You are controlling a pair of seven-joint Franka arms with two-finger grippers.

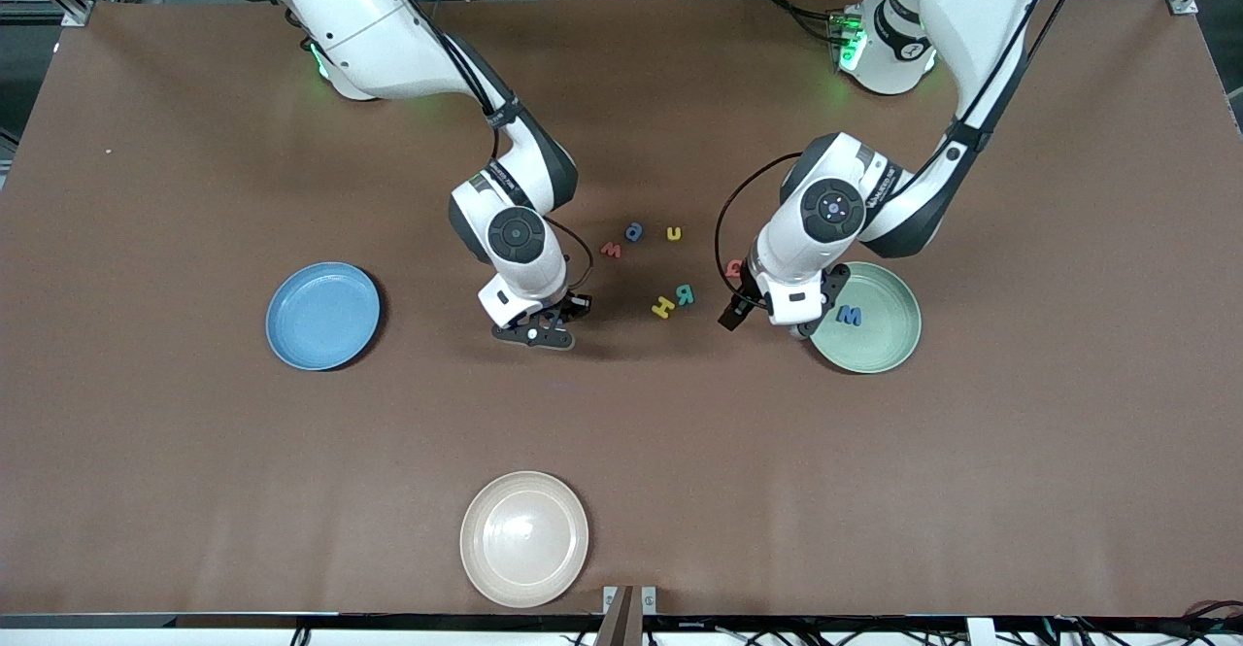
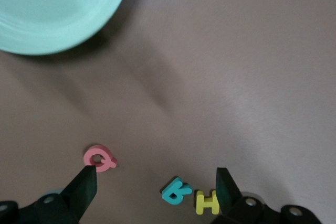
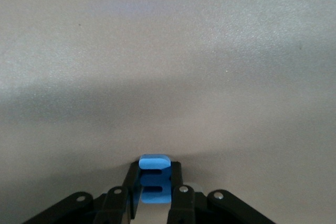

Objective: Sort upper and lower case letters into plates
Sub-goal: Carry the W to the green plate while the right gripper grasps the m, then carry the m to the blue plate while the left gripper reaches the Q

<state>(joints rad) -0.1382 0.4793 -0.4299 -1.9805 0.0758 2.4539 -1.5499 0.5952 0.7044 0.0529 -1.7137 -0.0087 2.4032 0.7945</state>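
Two arms work over a brown table. The right gripper is low over the bare tabletop between the blue plate and the loose letters; its fingers are pressed onto a small blue letter, pinched between them. The left gripper hangs at the rim of the pale green plate, on the side toward the loose letters, with its fingers spread wide and nothing between them. One blue letter M lies flat in the pale green plate. The blue plate, toward the right arm's end of the table, holds no letter. On the table between the two grippers lie a yellow H and a teal R, just beside each other; farther from the front camera lie a red w, a blue letter with a round bowl and a yellow u, apart from one another. A red Q lies beside the left arm's wrist, partly hidden by it in the front view. A cream-white plate sits nearest the front camera, well apart from everything else.
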